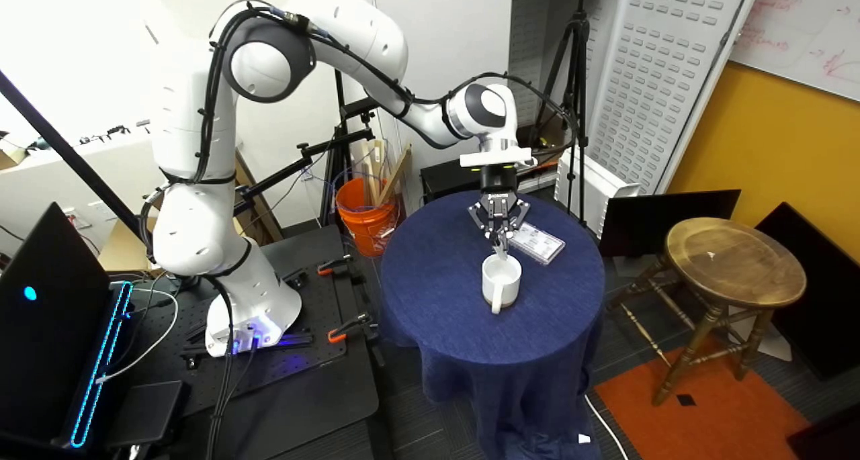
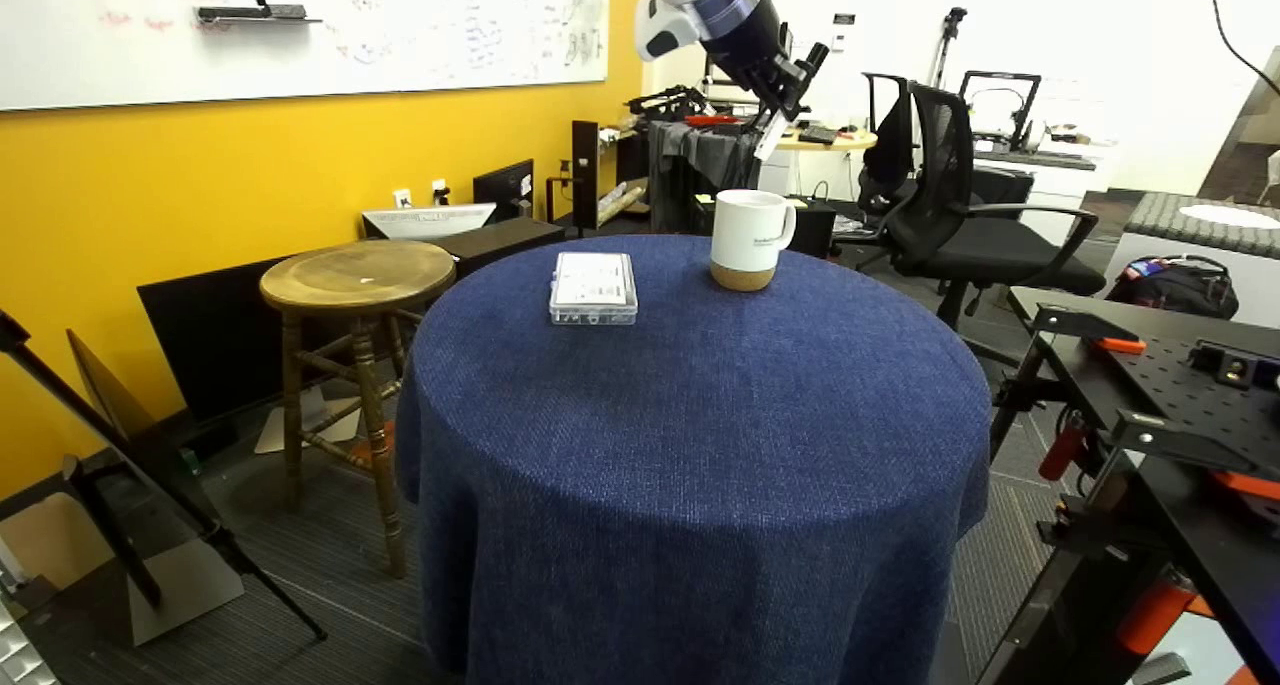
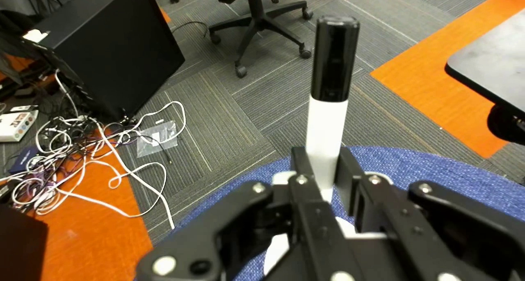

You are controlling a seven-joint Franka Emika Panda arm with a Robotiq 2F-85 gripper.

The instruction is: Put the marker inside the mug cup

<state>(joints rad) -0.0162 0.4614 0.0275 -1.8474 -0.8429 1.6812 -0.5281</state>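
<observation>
The gripper (image 3: 324,164) is clamped on the marker (image 3: 328,121): 2 fingers (image 3: 301,162) press its white body, from left and right in the wrist view. The black cap is up, the white end down. In an exterior view the marker leans, cap to the right, and is higher than the mug (image 2: 742,230), with a gap between its white end and the rim. Whether it is straight over the mouth I cannot tell.

The mug stands upright on the blue-draped table (image 2: 700,415). It is white with a tan base, its handle to the right in that view. A box (image 2: 592,285), flat and clear-sided, lies left of the mug, apart from it.

In an exterior view the arm (image 1: 366,37) reaches in from the left; there the mug's handle faces the near side, and the box lies far and right of the mug. A wooden stool (image 1: 736,262) stands right of the table, an orange bucket (image 1: 368,230) at its far left, and a laptop (image 1: 50,332) near left.
</observation>
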